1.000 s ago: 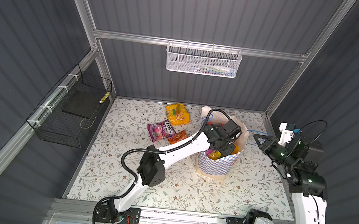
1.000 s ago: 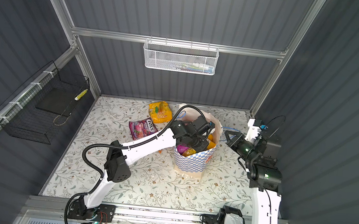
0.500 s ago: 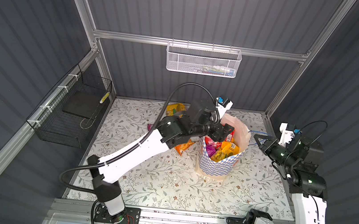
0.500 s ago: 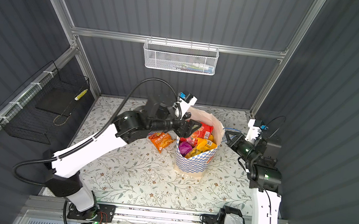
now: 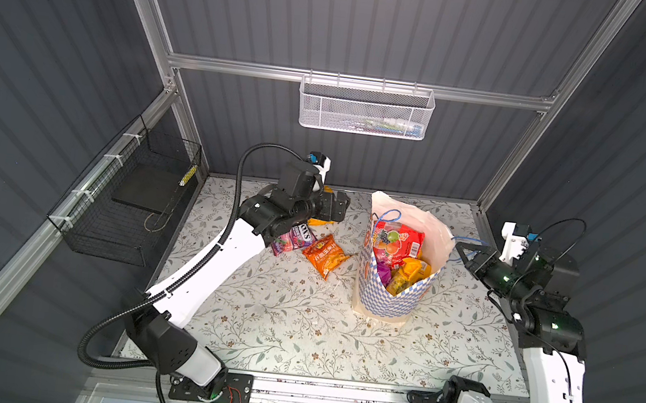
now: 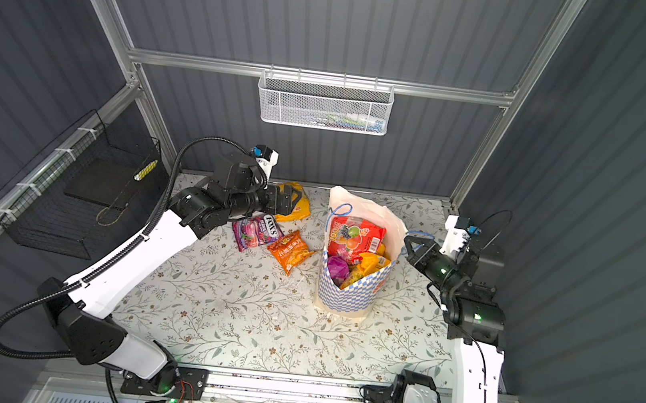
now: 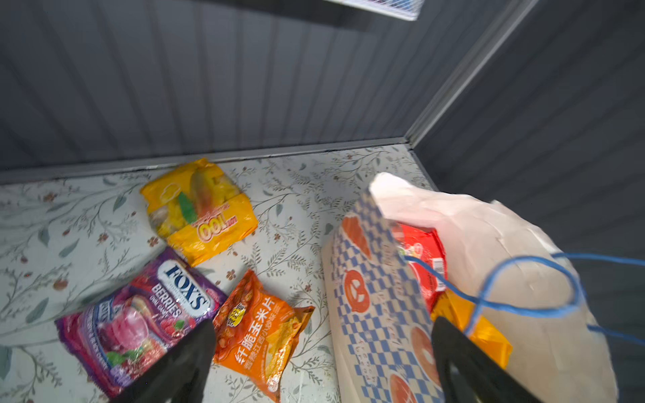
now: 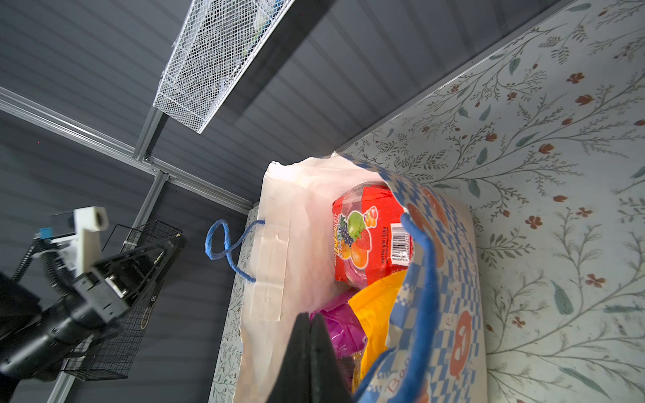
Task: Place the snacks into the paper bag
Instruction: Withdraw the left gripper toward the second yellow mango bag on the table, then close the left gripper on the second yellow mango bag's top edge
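Left wrist view: left gripper [image 7: 324, 322] wide open above free floral table [image 7: 289, 195], orange foil packet [image 7: 260, 331] between its fingers, blue-checked paper bag [image 7: 370, 314] beside; right wrist view: right gripper [image 8: 310, 319] closed at its rim.

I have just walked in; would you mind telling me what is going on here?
A two-armed robot is packing snacks into the paper bag, which stands upright on the table and already holds a red packet and others. The right claw is shut at the bag's rim. The left claw hangs open and empty over three snacks lying beside the bag: a yellow packet, a purple packet and an orange packet.
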